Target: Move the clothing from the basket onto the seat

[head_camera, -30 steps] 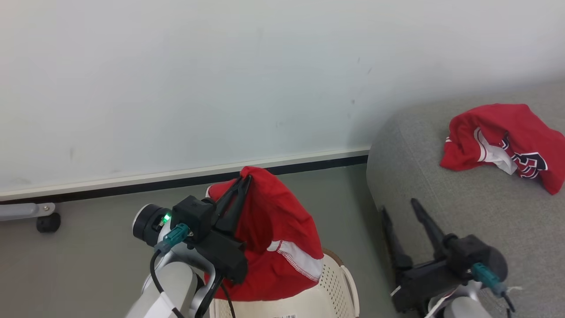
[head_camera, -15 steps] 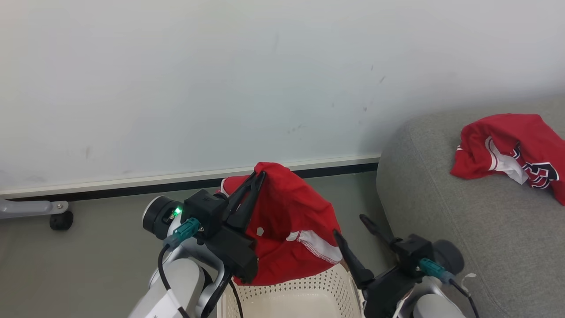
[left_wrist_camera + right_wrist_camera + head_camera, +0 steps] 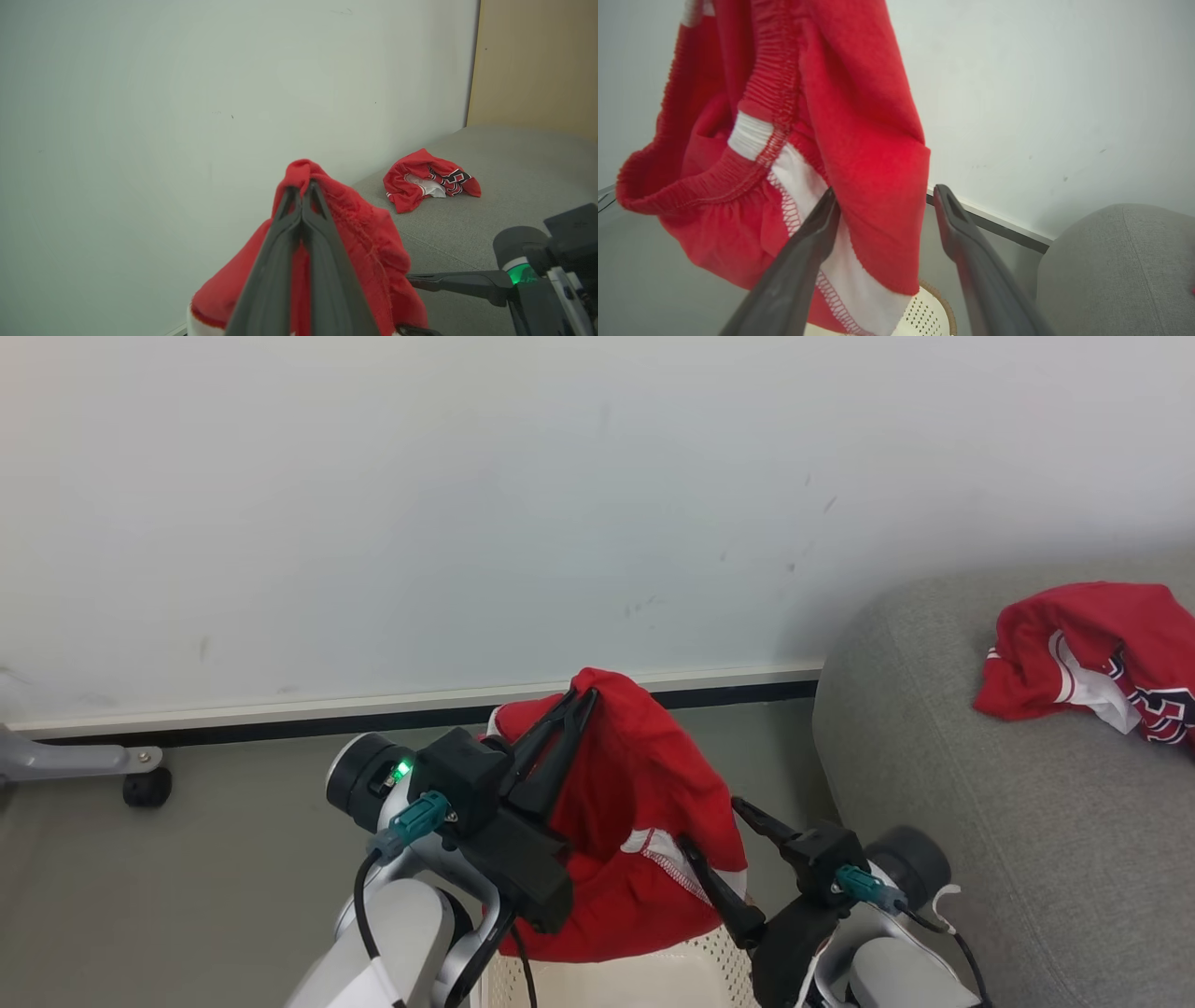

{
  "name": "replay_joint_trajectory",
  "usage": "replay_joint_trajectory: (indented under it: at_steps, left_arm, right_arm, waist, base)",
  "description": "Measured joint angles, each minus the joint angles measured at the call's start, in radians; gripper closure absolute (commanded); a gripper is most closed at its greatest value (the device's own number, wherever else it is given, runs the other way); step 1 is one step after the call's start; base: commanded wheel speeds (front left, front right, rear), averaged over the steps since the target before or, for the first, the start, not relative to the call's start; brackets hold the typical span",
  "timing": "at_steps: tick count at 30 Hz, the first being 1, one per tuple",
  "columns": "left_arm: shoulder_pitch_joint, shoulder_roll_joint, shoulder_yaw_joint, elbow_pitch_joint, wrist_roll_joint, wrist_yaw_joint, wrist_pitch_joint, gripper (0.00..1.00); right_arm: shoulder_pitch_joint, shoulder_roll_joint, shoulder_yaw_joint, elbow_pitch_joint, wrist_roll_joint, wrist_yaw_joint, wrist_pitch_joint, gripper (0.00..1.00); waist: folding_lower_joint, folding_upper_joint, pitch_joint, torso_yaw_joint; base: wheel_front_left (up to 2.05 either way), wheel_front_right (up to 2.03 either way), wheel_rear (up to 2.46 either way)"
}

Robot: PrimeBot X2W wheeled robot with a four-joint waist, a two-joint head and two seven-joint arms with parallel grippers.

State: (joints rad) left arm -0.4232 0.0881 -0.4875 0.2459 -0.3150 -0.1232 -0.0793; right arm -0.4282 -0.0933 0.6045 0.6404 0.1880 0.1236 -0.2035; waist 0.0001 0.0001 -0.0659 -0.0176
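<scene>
My left gripper (image 3: 583,695) is shut on the top of a red piece of clothing (image 3: 644,775) with white trim. It hangs above the cream basket (image 3: 653,980), whose brown rim (image 3: 941,305) shows below it. The left wrist view shows the shut fingertips (image 3: 301,186) pinching the red fabric (image 3: 364,228). My right gripper (image 3: 711,823) stands open beside the garment's lower right edge. In the right wrist view the hanging hem (image 3: 859,93) lies between its spread fingers (image 3: 885,191). A second red garment (image 3: 1092,644) lies crumpled on the grey seat (image 3: 980,784) at the right.
A pale wall with a dark baseboard (image 3: 280,728) runs behind the grey floor. A black caster on a grey leg (image 3: 145,787) stands at the far left. A tan panel (image 3: 532,60) rises behind the seat (image 3: 514,186).
The head camera has shifted. My right gripper has swung from the seat's edge leftward to the hanging garment, still open. The left gripper keeps its hold.
</scene>
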Motion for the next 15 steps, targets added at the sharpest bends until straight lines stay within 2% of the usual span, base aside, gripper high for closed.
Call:
replay_joint_trajectory:
  at_steps: [7,8,9,10,11,12,15]
  left_arm:
    - [0.0,-0.003,-0.01,-0.03,-0.003,0.0,0.019,1.0]
    - [0.0,-0.003,-0.011,-0.032,-0.003,0.0,0.022,1.0]
    - [0.0,-0.003,-0.011,-0.034,-0.004,0.0,0.024,1.0]
    - [0.0,-0.003,-0.012,-0.036,-0.004,0.0,0.025,1.0]
    - [0.0,-0.003,-0.012,-0.037,-0.004,0.0,0.026,1.0]
    - [0.0,-0.003,-0.012,-0.039,-0.005,0.0,0.027,1.0]
    - [0.003,-0.001,-0.009,-0.045,-0.01,0.002,0.034,1.0]
  right_arm:
    - [-0.087,0.002,0.109,0.058,0.021,0.0,-0.007,0.0]
    - [-0.097,0.002,0.123,0.069,0.026,0.001,-0.01,0.05]
    - [-0.102,0.003,0.132,0.078,0.028,0.001,-0.01,0.33]
    - [-0.107,0.003,0.14,0.086,0.034,0.001,-0.011,0.65]
    - [-0.112,0.005,0.148,0.092,0.046,0.001,-0.011,0.8]
    - [-0.117,0.006,0.155,0.098,0.058,0.001,-0.014,1.0]
    - [-0.122,0.009,0.177,0.11,0.074,0.001,-0.019,1.0]
  waist:
    - [0.0,-0.0001,0.007,0.018]
    - [0.0,0.0,0.008,0.019]
    - [0.0,-0.0001,0.009,0.02]
    - [0.0,0.0,0.01,0.021]
    - [0.0,0.0,0.011,0.022]
    - [0.0,0.0,0.012,0.022]
    - [0.0,0.0,0.014,0.019]
  base:
    - [0.0,0.0,0.0]
    - [0.0,0.0,0.0]
    - [0.0,0.0,0.0]
    - [0.0,0.0,0.0]
    - [0.0,0.0,0.0]
    - [0.0,0.0,0.0]
    - [0.0,0.0,0.0]
